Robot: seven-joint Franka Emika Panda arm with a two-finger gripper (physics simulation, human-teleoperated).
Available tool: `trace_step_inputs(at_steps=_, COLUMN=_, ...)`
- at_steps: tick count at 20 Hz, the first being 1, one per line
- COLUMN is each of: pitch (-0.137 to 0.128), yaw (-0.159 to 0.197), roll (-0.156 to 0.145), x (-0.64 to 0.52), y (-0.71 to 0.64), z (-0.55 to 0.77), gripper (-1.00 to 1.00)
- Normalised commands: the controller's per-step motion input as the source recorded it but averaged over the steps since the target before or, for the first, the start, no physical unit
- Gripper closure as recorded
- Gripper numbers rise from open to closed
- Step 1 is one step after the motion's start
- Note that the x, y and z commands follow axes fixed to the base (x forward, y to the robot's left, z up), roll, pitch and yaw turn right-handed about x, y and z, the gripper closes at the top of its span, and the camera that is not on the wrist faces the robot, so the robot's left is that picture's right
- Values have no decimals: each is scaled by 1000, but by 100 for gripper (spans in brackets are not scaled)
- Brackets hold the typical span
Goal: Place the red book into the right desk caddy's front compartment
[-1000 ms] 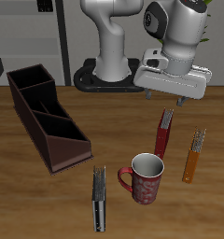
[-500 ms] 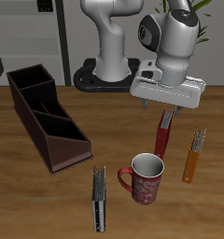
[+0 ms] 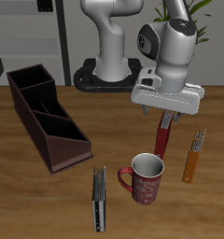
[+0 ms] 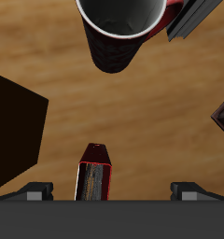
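Standing upright, red book [image 3: 161, 138]

Dark red book [image 3: 162, 138], seemingly red-patterned mug [image 3: 145, 177], brown caddy [image 3: 45, 116].

The red book [image 3: 161, 138] stands upright beside the mug, well apart from the right desk caddy [image 3: 44, 117].
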Motion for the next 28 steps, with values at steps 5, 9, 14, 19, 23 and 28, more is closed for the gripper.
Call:
trace_step_inputs(at_steps=5, pitch=38, yaw=-4, roll=8, x=69, y=12, z=-202, gripper=-100)
trace_step_inputs(at_steps=9, pitch=26, yaw=8, roll=1, x=47, y=-38, z=-172, gripper=-100)
trace_step_inputs(at_steps=14, pitch=43, yaw=7, roll=29, x=42, y=33, z=-285, gripper=-100)
trace_step_inputs(at_steps=19, pitch=48, yaw=-2, roll=12, x=32, y=17, z=-212, gripper=100)
trace_step_inputs(at_steps=23, pitch=14, yaw=0, roll=5, x=-9, y=-68, z=-41, gripper=100)
trace_step_inputs(at_steps=28, pitch=-18, yaw=4, roll=-12, x=-45, y=-155, z=167, gripper=100)
